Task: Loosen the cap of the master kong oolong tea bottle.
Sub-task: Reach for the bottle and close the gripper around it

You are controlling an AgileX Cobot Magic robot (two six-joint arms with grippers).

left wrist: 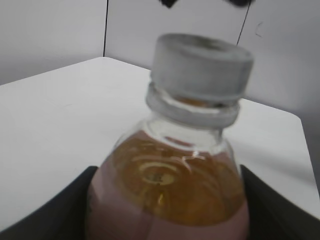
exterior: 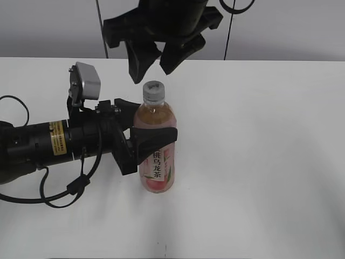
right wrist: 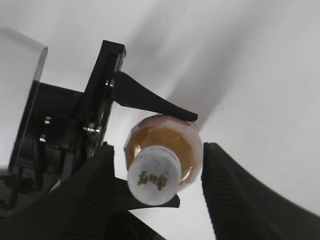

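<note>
The master kong oolong tea bottle (exterior: 156,156) stands upright on the white table, with amber-pink tea and a pink label. Its white cap (exterior: 153,90) sits on the neck. My left gripper (exterior: 144,135) comes in from the left and is shut on the bottle's body at mid height. In the left wrist view the bottle (left wrist: 167,195) fills the frame between the two dark fingers, the cap (left wrist: 201,67) above. My right gripper (exterior: 152,65) hangs open just above the cap, not touching. In the right wrist view the cap (right wrist: 153,175) and bottle (right wrist: 187,145) lie between its open fingers (right wrist: 155,195).
The white table (exterior: 259,162) stretches to the right and front of the bottle. A grey wall (exterior: 48,27) stands behind it with two thin dark cables. The left arm's black body and cables (exterior: 38,151) lie across the left side.
</note>
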